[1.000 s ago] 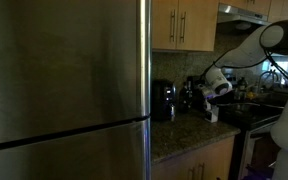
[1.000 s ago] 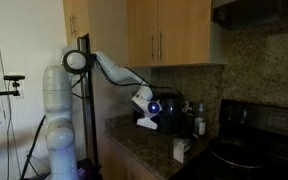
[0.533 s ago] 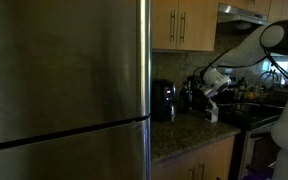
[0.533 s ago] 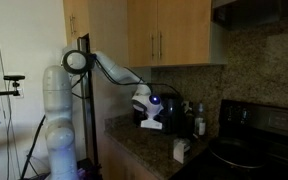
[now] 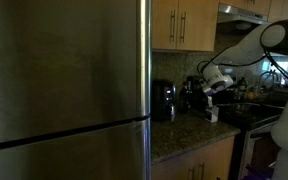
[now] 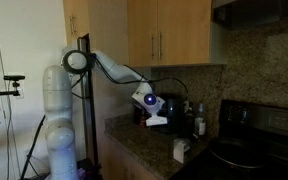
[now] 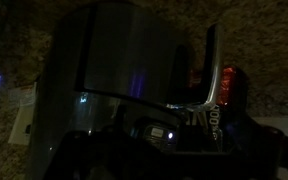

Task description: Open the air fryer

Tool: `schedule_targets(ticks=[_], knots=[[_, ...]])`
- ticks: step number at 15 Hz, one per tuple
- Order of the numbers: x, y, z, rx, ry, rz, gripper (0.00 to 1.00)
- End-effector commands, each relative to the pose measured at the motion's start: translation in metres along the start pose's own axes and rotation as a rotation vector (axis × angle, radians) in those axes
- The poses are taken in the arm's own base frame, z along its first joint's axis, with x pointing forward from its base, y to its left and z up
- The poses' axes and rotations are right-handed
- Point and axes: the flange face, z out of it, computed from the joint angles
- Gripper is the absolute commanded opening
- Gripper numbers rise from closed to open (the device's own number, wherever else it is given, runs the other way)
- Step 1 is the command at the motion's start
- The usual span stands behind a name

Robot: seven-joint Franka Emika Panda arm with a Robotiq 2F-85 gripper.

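Note:
The air fryer (image 5: 164,100) is a small rounded black appliance on the granite counter next to the fridge. It is partly hidden behind my wrist in an exterior view (image 6: 175,106). In the wrist view it fills the middle as a dark glossy rounded body (image 7: 124,60), with a silvery upright bar (image 7: 212,70) to its right. My gripper (image 5: 208,90) hovers above the counter in front of the appliances in both exterior views (image 6: 156,117). Its fingers are only dark shapes at the bottom of the wrist view (image 7: 159,150), so I cannot tell their opening.
A large steel fridge (image 5: 64,90) fills one side. Wooden wall cabinets (image 6: 169,35) hang above the counter. A small white box (image 6: 181,150) sits near the counter's front edge. A black stove (image 6: 252,135) stands beside it, and a dark bottle (image 6: 199,124) stands at the back.
My wrist has moved a little sideways and turned near the appliances. The air fryer has not visibly moved.

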Motion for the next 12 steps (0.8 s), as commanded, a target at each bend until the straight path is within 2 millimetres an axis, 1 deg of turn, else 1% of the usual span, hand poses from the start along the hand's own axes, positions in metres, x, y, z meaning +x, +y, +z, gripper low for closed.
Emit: schedule_targets(ticks=[1, 3, 4, 5, 6, 7, 8, 10, 12], knots=[[0.000, 0.000, 0.000, -0.001, -0.001, 0.000, 1.00], [0.000, 0.000, -0.001, -0.001, -0.001, 0.000, 1.00], [-0.001, -0.003, 0.001, 0.029, -0.004, 0.018, 1.00], [-0.008, -0.010, 0.001, 0.084, -0.076, 0.071, 1.00], [-0.008, -0.010, 0.001, 0.076, -0.095, 0.097, 1.00], [0.023, 0.009, 0.025, 0.116, -0.105, 0.105, 1.00], [0.027, 0.008, 0.042, 0.142, -0.136, 0.134, 1.00], [0.067, 0.017, 0.051, 0.143, -0.169, 0.152, 1.00], [0.117, 0.028, 0.058, 0.166, -0.179, 0.164, 1.00]])
